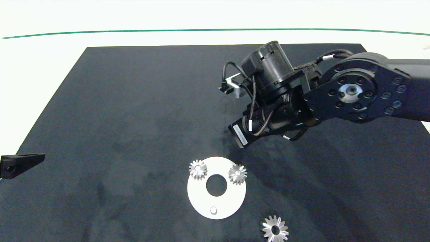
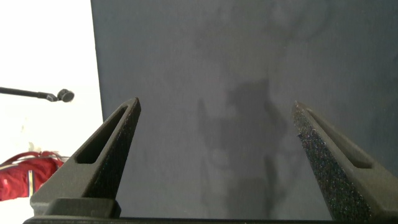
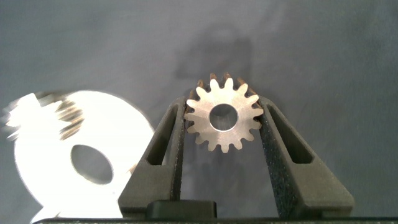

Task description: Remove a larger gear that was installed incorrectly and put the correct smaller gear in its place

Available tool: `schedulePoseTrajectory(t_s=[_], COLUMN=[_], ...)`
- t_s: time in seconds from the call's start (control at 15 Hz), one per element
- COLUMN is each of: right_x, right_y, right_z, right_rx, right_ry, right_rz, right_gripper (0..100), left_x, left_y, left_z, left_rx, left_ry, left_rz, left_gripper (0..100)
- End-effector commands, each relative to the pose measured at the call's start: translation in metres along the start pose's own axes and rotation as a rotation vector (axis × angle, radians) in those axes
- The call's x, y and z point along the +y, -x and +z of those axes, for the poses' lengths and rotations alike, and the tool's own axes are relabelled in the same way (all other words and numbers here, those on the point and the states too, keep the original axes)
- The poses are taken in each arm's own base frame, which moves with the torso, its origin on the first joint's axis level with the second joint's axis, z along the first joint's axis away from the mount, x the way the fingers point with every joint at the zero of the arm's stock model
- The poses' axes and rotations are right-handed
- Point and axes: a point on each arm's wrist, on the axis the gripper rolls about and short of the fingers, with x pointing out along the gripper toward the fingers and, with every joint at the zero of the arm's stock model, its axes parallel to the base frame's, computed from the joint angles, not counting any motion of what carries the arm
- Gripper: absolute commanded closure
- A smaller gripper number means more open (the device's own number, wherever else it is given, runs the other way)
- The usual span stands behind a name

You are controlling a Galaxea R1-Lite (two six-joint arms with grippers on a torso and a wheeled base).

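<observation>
Silvery metal shows between the grey fingers of the right claw (image 3: 222, 121): the smaller gear (image 3: 222, 118), with short teeth and a round dark bore, is clamped there, a finger pressing on each side of it. In the right wrist view its flat face is turned toward the camera and it sits above the dark mat, with the white disc (image 3: 93, 158) off to one side.

From the head view, the right arm (image 1: 349, 92) reaches in from the right edge over the far half of the black mat (image 1: 134, 117) that covers the pale counter (image 1: 43, 57). Its claw points down and away from the camera there, so the fingers and the held gear are hidden by the wrist in that view.

Nearer the front of the mat lies the white disc (image 1: 201, 198) with a round hole in its middle. Two small gears with bright centres stand on its far part, one on the left (image 1: 198, 169) and one on the right (image 1: 238, 173), and a bare little peg (image 1: 213, 210) stands near its front rim.

The larger gear (image 1: 275, 229), star-like with long pointed teeth and a dark bore, lies flat on the mat just to the front right of the disc, apart from it.

The left claw (image 2: 217, 124) hangs with its fingers wide apart over bare mat near the mat's left edge; in the head view only a dark tip (image 1: 20, 163) of it shows at the left edge.
</observation>
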Motion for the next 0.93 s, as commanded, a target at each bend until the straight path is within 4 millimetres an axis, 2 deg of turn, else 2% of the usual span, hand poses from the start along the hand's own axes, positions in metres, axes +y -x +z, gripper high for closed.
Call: schedulePoseTrajectory(t_s=[0.07, 0.27, 0.47, 0.6, 0.73, 0.93], right_x=[0.023, 0.043, 0.063, 0.067, 0.071, 0.093], right_y=[0.041, 0.058, 0.056, 0.051, 0.047, 0.05], right_z=[-0.002, -0.008, -0.018, -0.023, -0.024, -0.028], right_rx=[-0.049, -0.064, -0.028, -0.005, 0.007, 0.009], right_ry=[0.051, 0.097, 0.151, 0.167, 0.174, 0.221], right_rz=[0.06, 0.113, 0.153, 0.155, 0.161, 0.202], right_gripper=[78, 78, 78, 78, 78, 78], left_x=[0.0, -0.003, -0.003, -0.001, 0.003, 0.009], left_y=[0.001, 0.001, 0.004, 0.012, 0.028, 0.058], left_z=[0.0, -0.001, -0.001, -0.002, -0.004, -0.013], left_rx=[0.001, 0.0, -0.012, -0.041, -0.098, -0.162], left_ry=[-0.002, -0.016, -0.016, -0.012, -0.018, -0.058], left_rz=[0.0, -0.023, -0.025, -0.015, 0.005, 0.033], left_gripper=[0, 0, 0, 0, 0, 0])
